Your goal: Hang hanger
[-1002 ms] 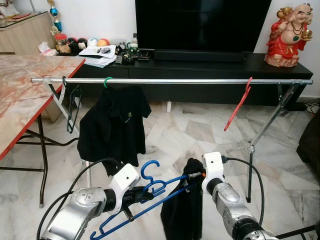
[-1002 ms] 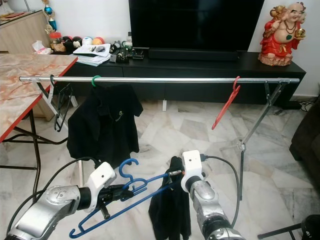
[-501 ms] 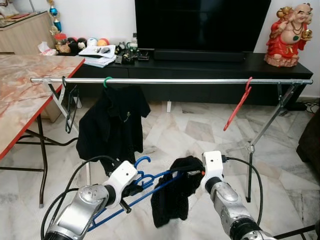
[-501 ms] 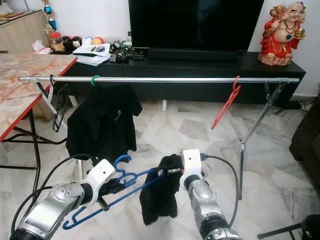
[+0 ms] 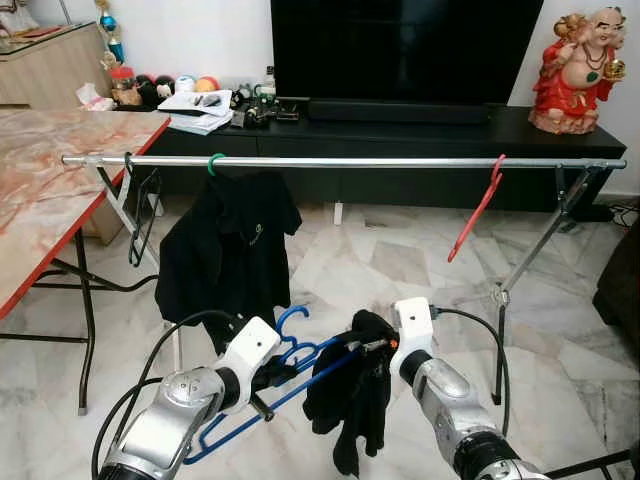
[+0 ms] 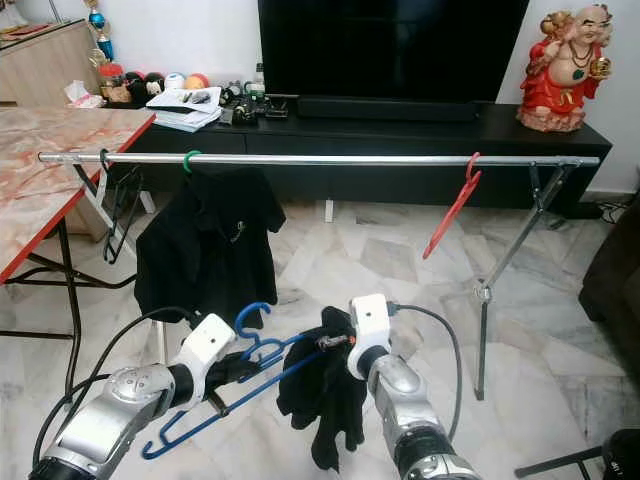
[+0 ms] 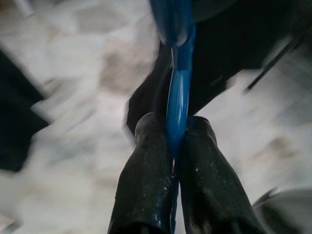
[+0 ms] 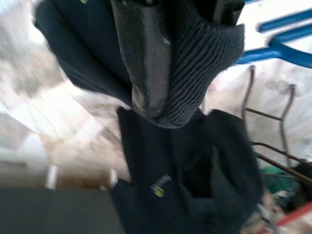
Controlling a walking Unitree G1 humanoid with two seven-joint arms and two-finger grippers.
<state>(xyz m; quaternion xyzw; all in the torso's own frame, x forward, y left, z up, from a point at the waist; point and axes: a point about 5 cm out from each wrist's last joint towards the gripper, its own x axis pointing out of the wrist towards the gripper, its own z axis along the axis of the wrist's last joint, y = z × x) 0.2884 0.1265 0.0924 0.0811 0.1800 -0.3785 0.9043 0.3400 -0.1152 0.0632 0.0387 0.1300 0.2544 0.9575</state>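
**Q:** So where's the hanger at, and what's cluttering the area?

**A:** The blue hanger (image 5: 290,375) sits low, well below the clothes rail (image 5: 340,162) and on the robot's side of it. The left gripper (image 7: 176,146) has its two black fingers pinched tight on the blue plastic, no gap at all in the left wrist view. The right gripper (image 6: 335,342) is just beside the hanger's other end, and its fingers are clamped on the ribbed collar of a black garment (image 5: 352,395) that droops off that end toward the floor.

**Q:** Anything already on the rail?

**A:** Yep. A black polo shirt (image 5: 228,255) hangs from a green hook (image 5: 214,163) toward the rail's left end, right above the left arm. Further left on the rail is an empty dark hanger (image 5: 140,215). Near the right end a red hanger (image 5: 477,210) dangles tilted. The stretch of rail between the green hook and the red hanger is bare.

**Q:** And around it?

**A:** Behind the rail there's a black TV console (image 5: 400,135) with a TV (image 5: 405,48), papers and small clutter, plus a red laughing Buddha statue (image 5: 580,70) past the rail's right end. A marble-top table (image 5: 50,190) stands off the rail's left end. Marble floor (image 5: 390,260) underneath it all.
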